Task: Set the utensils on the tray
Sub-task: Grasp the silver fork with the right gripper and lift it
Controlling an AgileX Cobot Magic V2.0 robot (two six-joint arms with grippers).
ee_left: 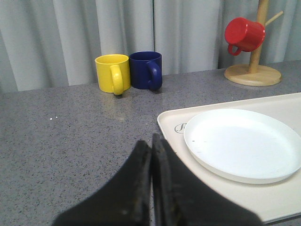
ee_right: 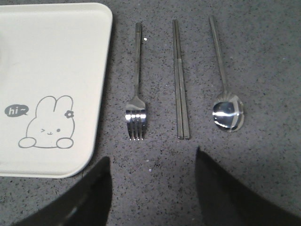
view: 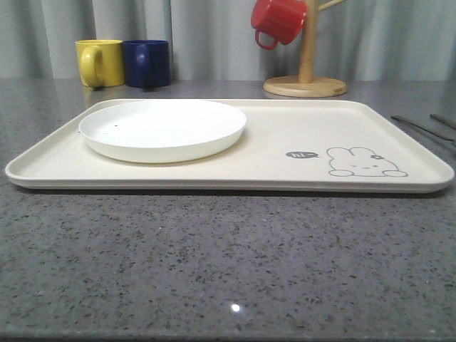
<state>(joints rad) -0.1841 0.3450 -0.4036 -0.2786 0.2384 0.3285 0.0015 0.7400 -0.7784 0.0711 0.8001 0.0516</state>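
Lying side by side on the table point(ee_right: 263, 56), the fork point(ee_right: 136, 101), chopsticks point(ee_right: 180, 80) and spoon point(ee_right: 225, 101) sit beside the tray point(ee_right: 56, 61); right gripper point(ee_right: 153, 188) jaws are apart, left gripper point(ee_left: 151, 179) jaws together.

There is one tray point(view: 271, 153), one white plate point(view: 162, 128), and three mugs: yellow point(view: 100, 63), blue point(view: 147, 63), red point(view: 278, 20). One mug stand point(view: 306, 78). One fork point(ee_right: 136, 94), one spoon point(ee_right: 226, 110), two chopsticks point(ee_right: 180, 80).
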